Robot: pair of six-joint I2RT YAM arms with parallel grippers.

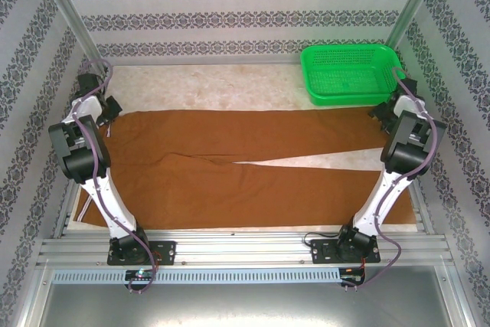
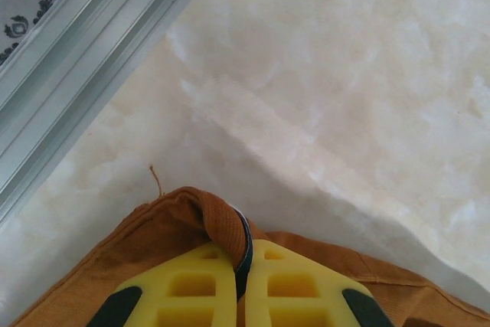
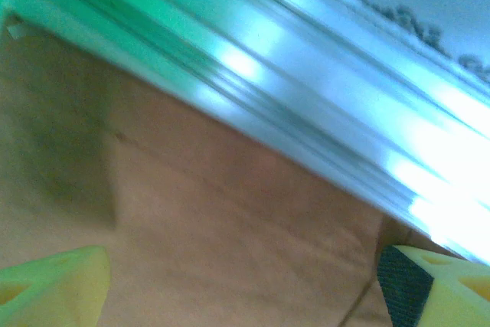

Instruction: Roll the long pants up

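Note:
The long pants (image 1: pixel 230 162) lie spread flat across the table, rust-brown, with the waist at the left and both legs running right. A narrow wedge of white table shows between the legs. My left gripper (image 1: pixel 107 109) sits at the far-left corner of the waist. In the left wrist view its yellow fingers (image 2: pixel 191 289) are shut on a raised fold of the pants (image 2: pixel 164 227) with a dark inner edging, the gripper (image 2: pixel 243 249) low over the cloth. My right gripper (image 1: pixel 386 115) hovers over the far leg's end; its jaws (image 3: pixel 245 289) stand wide open above the brown cloth (image 3: pixel 230 212).
A green plastic basket (image 1: pixel 348 49) stands at the back right, just behind the right gripper. An aluminium rail (image 3: pixel 306 74) runs close past the right gripper, and another (image 2: pixel 69 59) lies left of the left gripper. Bare white table (image 1: pixel 230 86) lies behind the pants.

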